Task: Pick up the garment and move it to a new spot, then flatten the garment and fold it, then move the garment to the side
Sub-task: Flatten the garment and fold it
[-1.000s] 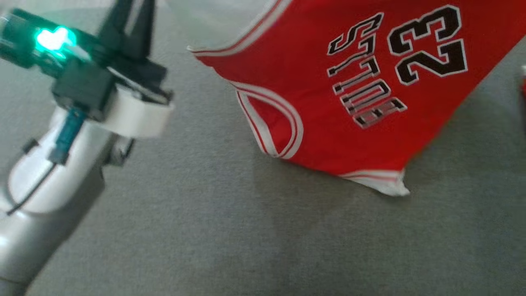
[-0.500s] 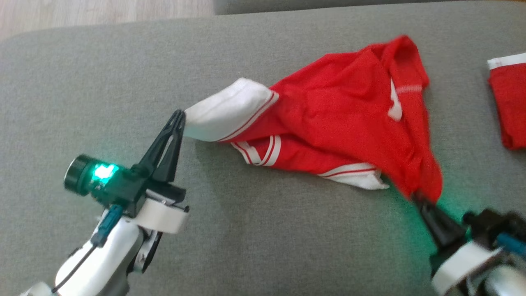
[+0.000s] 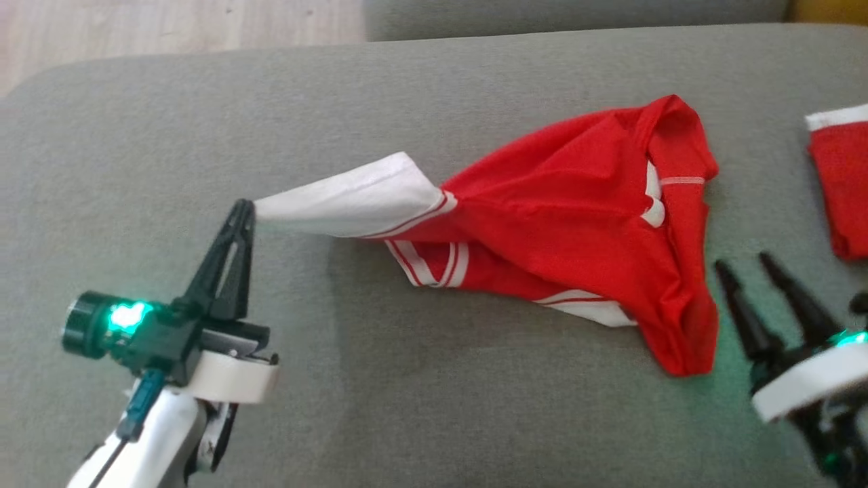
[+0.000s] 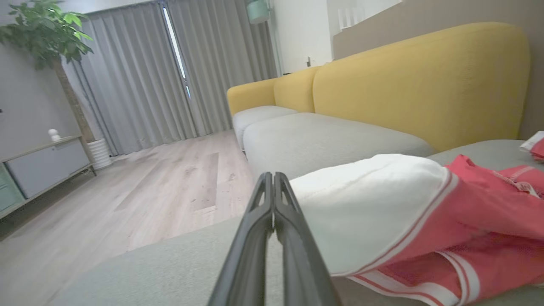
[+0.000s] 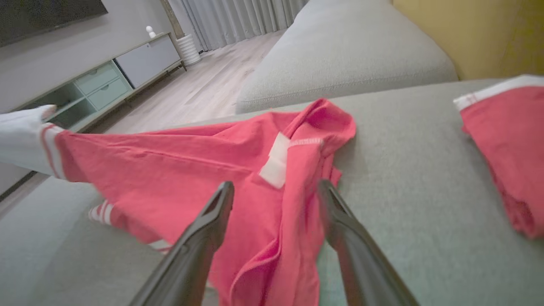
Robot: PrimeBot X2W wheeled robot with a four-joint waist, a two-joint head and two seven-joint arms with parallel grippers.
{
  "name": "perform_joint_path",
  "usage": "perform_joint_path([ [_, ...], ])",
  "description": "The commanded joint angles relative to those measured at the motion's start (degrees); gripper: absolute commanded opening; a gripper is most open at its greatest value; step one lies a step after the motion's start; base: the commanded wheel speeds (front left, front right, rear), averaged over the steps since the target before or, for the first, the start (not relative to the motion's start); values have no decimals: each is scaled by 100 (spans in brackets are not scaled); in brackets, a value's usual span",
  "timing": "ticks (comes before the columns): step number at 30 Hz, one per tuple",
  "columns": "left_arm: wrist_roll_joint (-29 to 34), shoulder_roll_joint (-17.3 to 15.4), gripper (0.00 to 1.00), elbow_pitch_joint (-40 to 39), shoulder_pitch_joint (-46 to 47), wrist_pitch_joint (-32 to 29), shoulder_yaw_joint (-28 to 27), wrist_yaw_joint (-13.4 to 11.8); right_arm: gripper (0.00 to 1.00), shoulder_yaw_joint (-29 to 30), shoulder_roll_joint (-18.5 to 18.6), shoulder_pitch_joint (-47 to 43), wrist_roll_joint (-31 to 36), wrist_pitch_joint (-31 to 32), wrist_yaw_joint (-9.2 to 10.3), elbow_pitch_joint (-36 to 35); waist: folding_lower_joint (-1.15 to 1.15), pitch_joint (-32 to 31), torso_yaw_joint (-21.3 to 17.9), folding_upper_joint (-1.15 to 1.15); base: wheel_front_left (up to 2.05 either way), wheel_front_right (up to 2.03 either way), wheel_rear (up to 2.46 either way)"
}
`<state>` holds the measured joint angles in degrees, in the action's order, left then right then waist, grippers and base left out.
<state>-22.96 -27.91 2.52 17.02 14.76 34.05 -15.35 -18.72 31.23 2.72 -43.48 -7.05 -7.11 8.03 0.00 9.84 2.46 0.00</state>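
Red garment (image 3: 576, 224) lies crumpled on the grey sofa cushion (image 3: 407, 393), toward its right half. The left fingers (image 3: 243, 210) are pressed together on the white hem, which is stretched out to the left and raised a little above the cushion. The right fingers (image 3: 729, 278) are spread wide and hold nothing, just beside the garment's near right end. Another red piece of clothing (image 3: 841, 190) lies apart at the right edge.

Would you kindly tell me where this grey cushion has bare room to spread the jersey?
The widest bare stretch of grey cushion lies between the left end effector and right end effector, nearer than the red jersey. Another runs behind it. The right is crowded by a second garment.
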Motion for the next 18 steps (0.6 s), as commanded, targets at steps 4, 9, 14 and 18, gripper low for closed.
perform_joint_path([
  [4, 196, -202, 0, -373, 57, 24, -617, -69, 100, 88, 72, 431, 332, 258, -37, 484, 0, 8, 339, 0, 0, 0, 0],
  [9, 271, -256, 0, -443, -18, 24, -776, -19, 100, 52, -64, 619, 578, 333, -37, 963, 0, 11, 526, 0, 0, 0, 0],
  [14, 309, -222, 0, -488, -119, 24, -822, 65, 100, -133, -328, 918, 452, 111, -37, 975, 0, 54, 703, 0, 0, 0, 0],
  [18, 346, -137, 0, -501, -146, 24, -802, 100, 100, -409, -337, 1139, 4, 341, -37, 822, 0, 131, 837, 0, 0, 0, 0],
])
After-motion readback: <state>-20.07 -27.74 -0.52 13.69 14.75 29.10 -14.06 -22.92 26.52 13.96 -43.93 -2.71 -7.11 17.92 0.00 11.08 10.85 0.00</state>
